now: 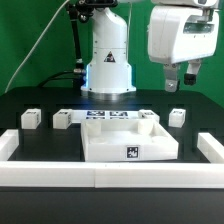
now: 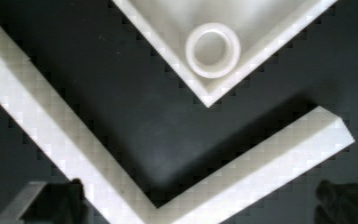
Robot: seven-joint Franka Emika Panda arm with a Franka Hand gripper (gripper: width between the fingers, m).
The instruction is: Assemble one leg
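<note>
The leg (image 1: 178, 116) lies on its side on the table (image 1: 30, 98) at the exterior view's right, near the far corner of the tray (image 1: 105, 152). The gripper (image 1: 181, 80) hangs above the near right corner of the white frame, well apart from the leg, with its fingers (image 2: 43, 198) spread and holding nothing.

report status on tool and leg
Tool open, empty, raised. Leg at exterior view's right lies loose, untouched. Nothing crowding it.
</note>
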